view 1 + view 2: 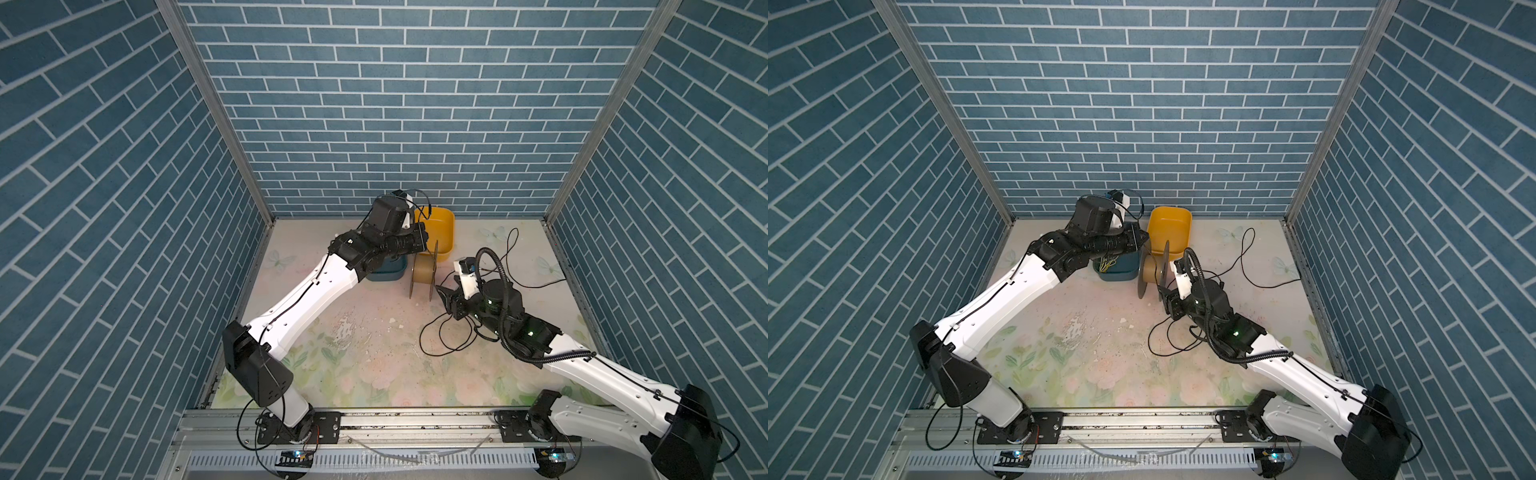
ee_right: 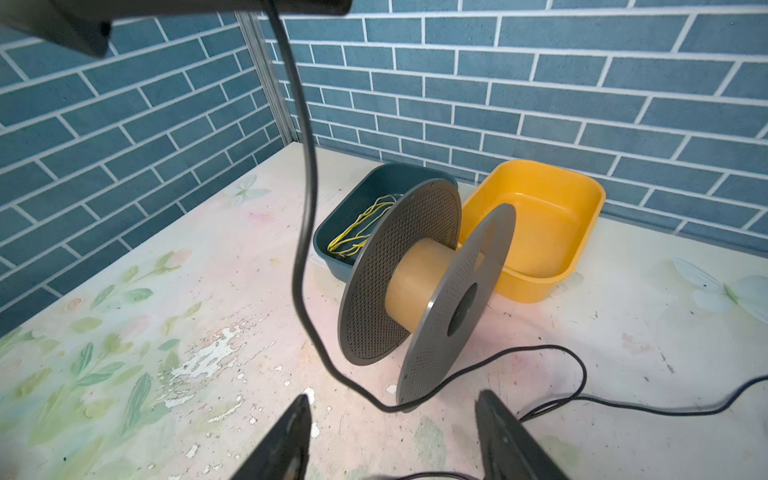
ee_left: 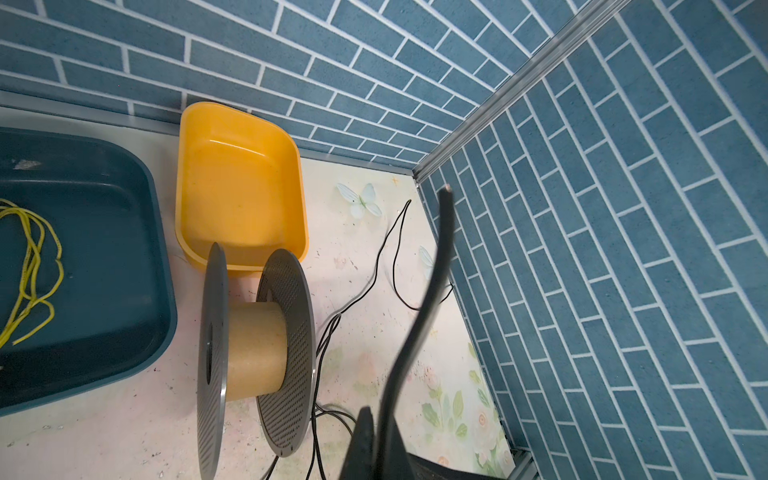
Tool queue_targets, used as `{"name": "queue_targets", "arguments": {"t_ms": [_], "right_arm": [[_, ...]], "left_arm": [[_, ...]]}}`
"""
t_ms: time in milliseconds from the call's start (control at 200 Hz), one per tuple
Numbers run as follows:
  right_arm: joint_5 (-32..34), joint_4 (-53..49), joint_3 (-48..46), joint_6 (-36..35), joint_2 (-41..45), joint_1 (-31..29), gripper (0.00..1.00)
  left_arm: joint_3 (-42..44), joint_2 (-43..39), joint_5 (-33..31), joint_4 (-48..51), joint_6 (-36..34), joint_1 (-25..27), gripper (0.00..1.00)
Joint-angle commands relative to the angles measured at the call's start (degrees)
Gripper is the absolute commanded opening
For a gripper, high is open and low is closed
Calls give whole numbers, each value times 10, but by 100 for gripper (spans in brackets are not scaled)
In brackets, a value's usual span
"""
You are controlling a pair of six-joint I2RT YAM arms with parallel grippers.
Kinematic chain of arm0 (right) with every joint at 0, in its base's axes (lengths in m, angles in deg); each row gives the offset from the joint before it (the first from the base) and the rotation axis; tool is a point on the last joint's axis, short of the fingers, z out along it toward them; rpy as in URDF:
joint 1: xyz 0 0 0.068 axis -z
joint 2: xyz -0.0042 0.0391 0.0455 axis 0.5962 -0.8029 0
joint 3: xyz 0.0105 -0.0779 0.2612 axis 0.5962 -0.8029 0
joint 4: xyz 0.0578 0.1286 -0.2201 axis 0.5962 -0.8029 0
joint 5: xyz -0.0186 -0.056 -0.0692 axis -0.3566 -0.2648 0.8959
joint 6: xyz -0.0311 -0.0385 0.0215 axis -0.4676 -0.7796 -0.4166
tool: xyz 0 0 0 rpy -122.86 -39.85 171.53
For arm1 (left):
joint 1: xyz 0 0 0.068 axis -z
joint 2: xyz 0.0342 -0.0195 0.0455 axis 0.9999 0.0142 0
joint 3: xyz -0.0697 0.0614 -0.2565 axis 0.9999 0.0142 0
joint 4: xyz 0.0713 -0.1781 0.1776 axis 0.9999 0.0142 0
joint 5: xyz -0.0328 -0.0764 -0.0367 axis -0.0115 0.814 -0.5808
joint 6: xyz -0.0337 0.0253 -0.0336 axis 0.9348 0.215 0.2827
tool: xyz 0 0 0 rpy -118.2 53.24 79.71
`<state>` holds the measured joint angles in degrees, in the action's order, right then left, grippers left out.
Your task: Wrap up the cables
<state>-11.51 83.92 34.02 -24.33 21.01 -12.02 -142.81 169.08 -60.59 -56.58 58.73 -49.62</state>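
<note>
blue bin [image 1: 388,272] mostly hidden under left arm [image 1: 316,286], left claw [image 3: 376,432] blurred and edge-cropped, cable [image 3: 432,270] blurred near lens

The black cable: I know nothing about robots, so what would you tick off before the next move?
1. Left fingers shut on the cable near its end: ok.
2. Right fingers open, holding nothing: ok.
3. Spool standing on its rims, core bare: ok.
4. Cable wound on the spool: not ok, none yet.
5. Cable loops on the table free of knots: cannot tell, the right arm hides part.
</note>
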Motion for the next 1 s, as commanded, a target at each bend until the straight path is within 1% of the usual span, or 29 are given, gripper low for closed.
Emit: {"name": "queue_targets", "arguments": {"t_ms": [0,90,160,200,260,320,425,480,510,550,615,635,665,730,770,815,995], "right_arm": [[16,22,9,-30,-33,-14,63],[11,57,22,-29,-64,-14,62],[19,70,41,-27,-95,-14,58],[29,69,57,-24,-111,-14,54],[39,73,72,-18,-129,-14,46],[46,83,79,-13,-137,-14,35],[37,88,87,-11,-144,-14,16],[34,80,89,-10,-142,-12,6],[32,72,91,-10,-139,-13,0],[34,56,92,-10,-133,-12,0],[40,36,91,-8,-117,-10,0],[39,28,90,-8,-111,-9,0],[36,15,91,-7,-102,-5,0],[30,-25,101,-3,-86,4,0],[30,-51,108,1,-76,9,0],[27,-81,115,6,-66,17,0],[-2,-190,146,23,-47,64,0]], "left_arm": [[-12,11,-4,16,-5,2,0],[-12,12,0,13,-2,2,0],[-8,11,4,9,1,2,0],[-6,11,5,9,0,2,0],[-3,9,7,9,-1,1,0],[4,5,7,7,-1,2,1],[14,-1,8,4,-3,2,3],[18,-3,11,4,-6,2,6],[19,-4,13,7,-8,1,11],[19,-6,15,12,-13,1,21],[20,-10,14,20,-21,1,48],[20,-12,15,23,-24,0,55],[19,-13,15,28,-29,-1,62],[18,-19,19,43,-41,-3,74],[17,-24,19,54,-51,-4,77],[17,-29,20,64,-65,-4,78],[30,-33,14,107,-113,-8,74]]}}
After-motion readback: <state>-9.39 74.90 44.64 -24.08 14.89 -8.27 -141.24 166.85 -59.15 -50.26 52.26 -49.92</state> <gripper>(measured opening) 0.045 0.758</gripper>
